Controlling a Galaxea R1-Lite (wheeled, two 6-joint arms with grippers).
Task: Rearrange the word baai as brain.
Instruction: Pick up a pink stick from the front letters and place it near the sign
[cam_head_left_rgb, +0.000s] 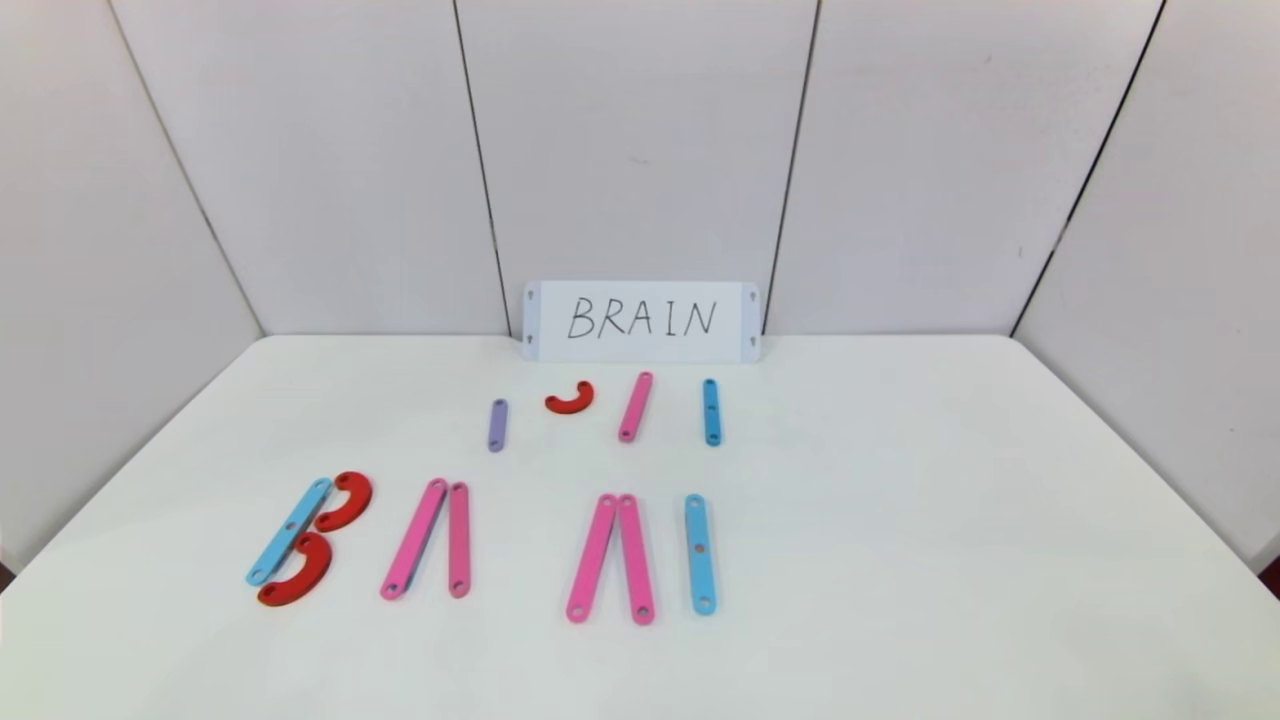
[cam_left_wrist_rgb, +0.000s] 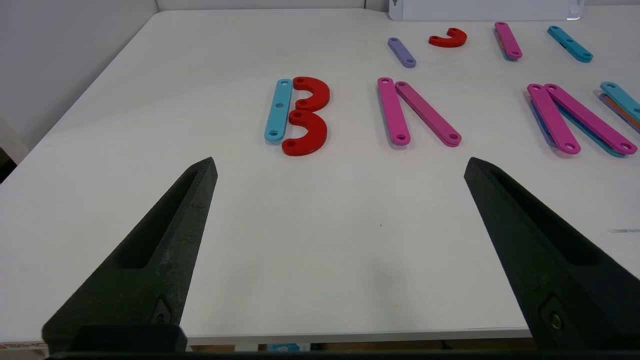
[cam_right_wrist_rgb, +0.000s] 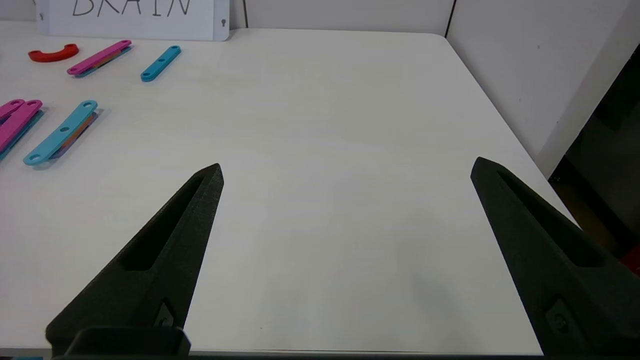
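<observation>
Lying on the white worktop (cam_head_left_rgb: 900, 520), the word baai (cam_head_left_rgb: 480, 545) forms the near row: a blue-and-red B (cam_head_left_rgb: 305, 540), 2 pink A shapes without crossbars, and a blue I (cam_head_left_rgb: 700, 553). Behind it, just before the BRAIN card (cam_head_left_rgb: 641, 321), wait 4 spare pieces: purple strip (cam_head_left_rgb: 497, 425), red curve (cam_head_left_rgb: 570, 399), pink strip (cam_head_left_rgb: 635, 406), blue strip (cam_head_left_rgb: 711, 411). The rearranging looks unstarted. The left pincer (cam_left_wrist_rgb: 340, 167) and right pincer (cam_right_wrist_rgb: 347, 167) hover released near the worktop's front edge, grasping nothing.

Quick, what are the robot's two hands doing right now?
Left gripper: open, holding nothing, near the table edge.
Right gripper: open, holding nothing, over bare table.
</observation>
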